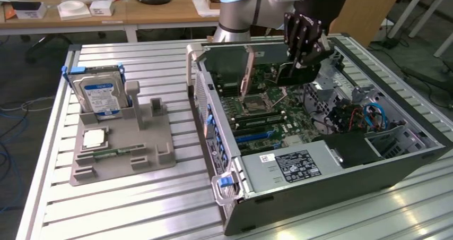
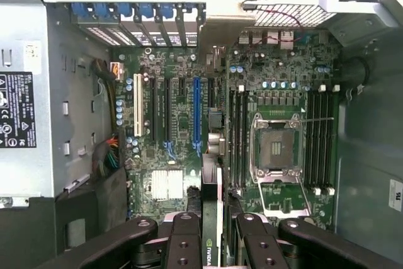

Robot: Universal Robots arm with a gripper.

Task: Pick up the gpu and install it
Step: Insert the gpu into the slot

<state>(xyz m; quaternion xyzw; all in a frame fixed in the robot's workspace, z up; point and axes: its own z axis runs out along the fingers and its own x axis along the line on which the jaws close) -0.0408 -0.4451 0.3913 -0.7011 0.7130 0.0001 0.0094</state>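
The gpu (image 1: 294,75) is a thin black card that hangs edge-down over the motherboard, inside the open computer case (image 1: 332,187). My gripper (image 1: 308,57) is shut on its upper edge. In the wrist view the gripper (image 2: 211,222) has its black fingers (image 2: 184,237) on either side of the gpu (image 2: 210,196), which I see edge-on with a green logo strip. Beyond the card lie the expansion slots: a blue slot (image 2: 196,111), black ones and a white slot (image 2: 137,105). The card is above the board and touches no slot.
On the exterior view's left, a grey holder (image 1: 152,155) carries a blue-labelled hard drive (image 1: 101,94), a chip (image 1: 94,138) and a green memory stick (image 1: 106,154). Inside the case are the CPU socket (image 2: 277,149), the power supply (image 1: 297,165) and cables (image 1: 372,115). Case walls ring the board.
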